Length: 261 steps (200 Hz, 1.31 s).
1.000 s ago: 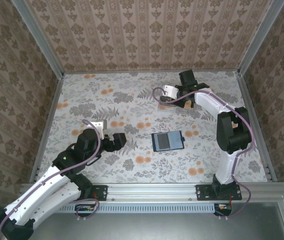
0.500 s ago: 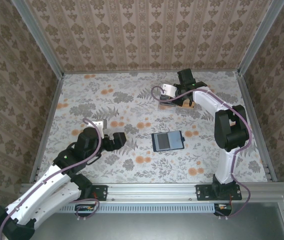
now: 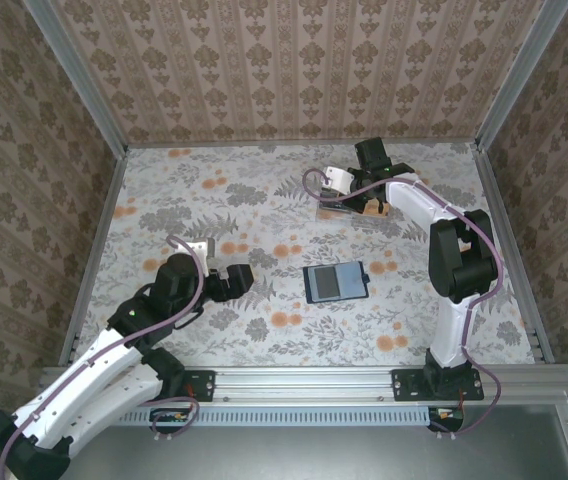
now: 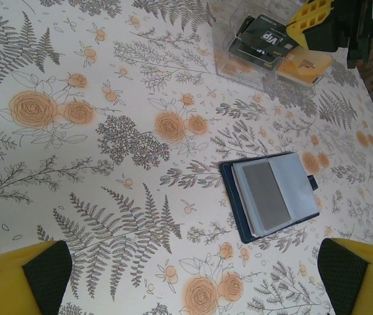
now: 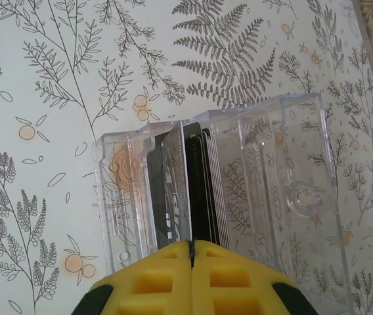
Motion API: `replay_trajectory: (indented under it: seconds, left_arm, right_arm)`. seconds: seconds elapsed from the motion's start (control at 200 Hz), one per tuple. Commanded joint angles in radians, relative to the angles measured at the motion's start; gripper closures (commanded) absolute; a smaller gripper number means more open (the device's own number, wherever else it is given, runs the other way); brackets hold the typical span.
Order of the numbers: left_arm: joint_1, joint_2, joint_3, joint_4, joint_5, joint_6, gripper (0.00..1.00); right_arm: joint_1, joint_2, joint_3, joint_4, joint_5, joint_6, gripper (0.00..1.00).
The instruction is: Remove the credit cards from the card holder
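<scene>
My right hand (image 5: 192, 252), shut tight, sits over cards (image 5: 196, 177) standing in the clear box (image 5: 272, 164) near the worktop's far edge. The card holder (image 4: 272, 197) lies open mid-worktop, with my wide-open, empty left hand (image 3: 234, 282) near it. I'd lift the right hand straight up, so as not to drag the box.

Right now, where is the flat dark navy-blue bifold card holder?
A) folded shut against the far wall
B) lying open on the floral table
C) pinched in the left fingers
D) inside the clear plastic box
B: the flat dark navy-blue bifold card holder lies open, greyish inner faces up, on the floral table, apart from the wide-open left fingers and the clear plastic box.
</scene>
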Motion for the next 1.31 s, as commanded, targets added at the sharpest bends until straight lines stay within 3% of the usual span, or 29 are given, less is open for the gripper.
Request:
replay_trajectory:
  seconds: [0.0, 0.21, 0.26, 0.4, 0.75, 0.89, 1.085, 1.3]
  left_arm:
    - [0.009, 0.000, -0.012, 0.026, 0.014, -0.010, 0.00]
    - [0.011, 0.000, -0.013, 0.027, 0.014, -0.009, 0.00]
    - [0.014, 0.000, -0.015, 0.030, 0.017, -0.009, 0.00]
    - [0.015, 0.003, -0.014, 0.030, 0.020, -0.009, 0.00]
    - [0.017, 0.004, -0.015, 0.034, 0.036, -0.011, 0.00]
    - [0.016, 0.016, -0.026, 0.061, 0.058, -0.013, 0.00]
    - [0.015, 0.080, -0.040, 0.126, 0.132, -0.031, 0.00]
    - [-0.005, 0.198, -0.062, 0.249, 0.199, -0.088, 0.05]
  right_arm:
    - [-0.007, 0.019, 0.010, -0.022, -0.016, 0.011, 1.00]
    - [-0.014, 0.036, 0.007, -0.021, 0.001, 0.009, 1.00]
    - [-0.013, 0.038, 0.006, -0.015, 0.010, 0.012, 0.88]
    - [-0.013, 0.037, -0.002, 0.006, 0.027, 0.018, 0.74]
    - [-0.019, -0.010, -0.015, 0.086, 0.032, 0.145, 0.71]
    - [-0.019, -0.103, -0.096, 0.216, 0.010, 0.356, 0.71]
    - [0.006, -0.282, -0.265, 0.339, 0.006, 0.790, 0.80]
    - [0.043, -0.466, -0.414, 0.193, 0.064, 1.255, 0.76]
